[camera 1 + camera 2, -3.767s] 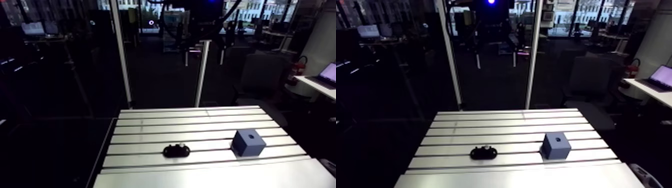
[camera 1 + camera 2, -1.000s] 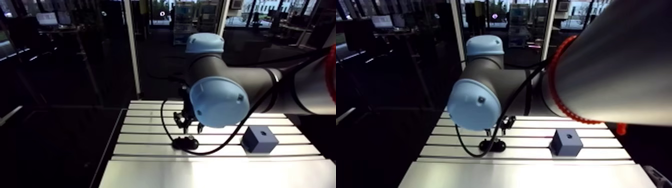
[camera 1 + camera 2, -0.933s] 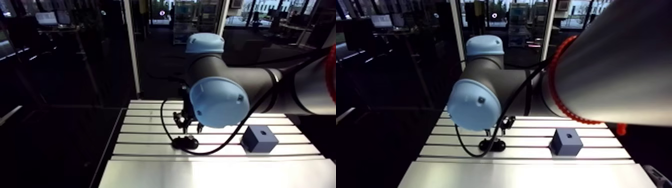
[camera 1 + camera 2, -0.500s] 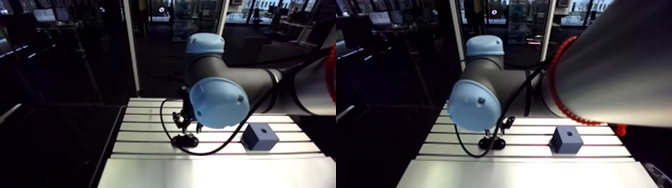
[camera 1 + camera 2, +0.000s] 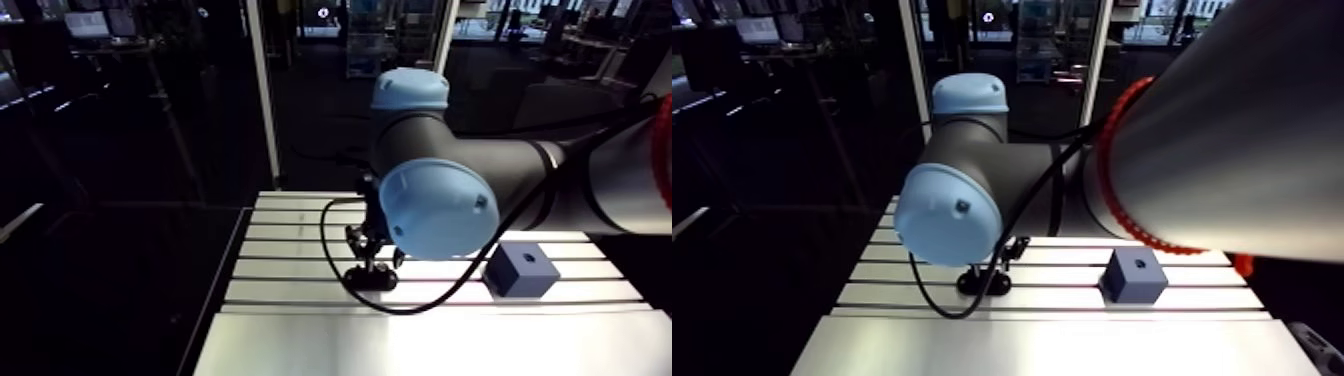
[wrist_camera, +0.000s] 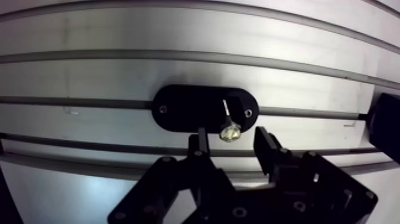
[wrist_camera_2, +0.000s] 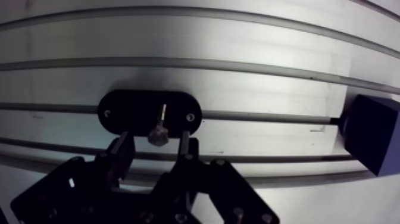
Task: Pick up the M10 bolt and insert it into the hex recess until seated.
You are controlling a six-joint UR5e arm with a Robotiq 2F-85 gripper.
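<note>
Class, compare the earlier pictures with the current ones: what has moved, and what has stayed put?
The arm swung in over the table and the gripper came down to the black holder. Its open fingers now straddle the bolt head, not yet gripping. The bolt still stands in the holder, and the blue block with its recess sits where it was.

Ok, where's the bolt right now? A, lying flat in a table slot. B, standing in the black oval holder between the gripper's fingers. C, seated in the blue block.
B: in the wrist view the bolt stands head-up in the black oval holder, with the gripper open on either side of its head, and the blue block sits apart to one side.
</note>
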